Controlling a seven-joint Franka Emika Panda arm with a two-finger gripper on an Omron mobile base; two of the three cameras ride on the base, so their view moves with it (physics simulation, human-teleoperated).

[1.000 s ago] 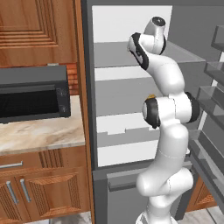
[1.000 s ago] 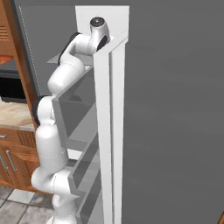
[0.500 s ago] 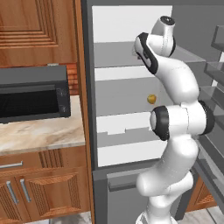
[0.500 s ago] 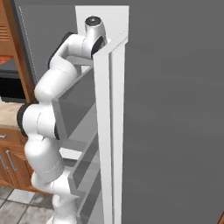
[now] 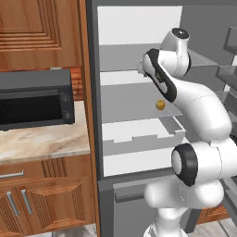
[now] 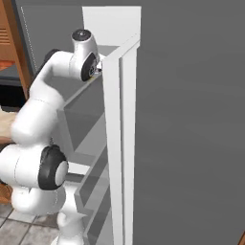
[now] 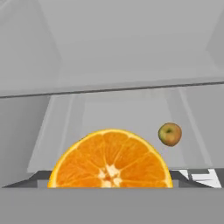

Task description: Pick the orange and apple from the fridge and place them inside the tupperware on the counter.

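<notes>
Evenly and softly lit throughout, rendered with no visible lamp or single light direction. Brightest on the white back wall of the fridge and on the white arm, which carries mild shading but no hard glare. Only faint shadows under the translucent shelves; nothing cast sharply onto the counter. Dim, flat grey across the fridge side in the right base view. Soft and low in detail everywhere, with blurred edges and blocky smearing on wood grain and handles. In the hand view, pale and washed-out grey; the orange large, saturated and fairly crisp, the apple slightly fuzzy. No noticeable bending at picture edges
</notes>
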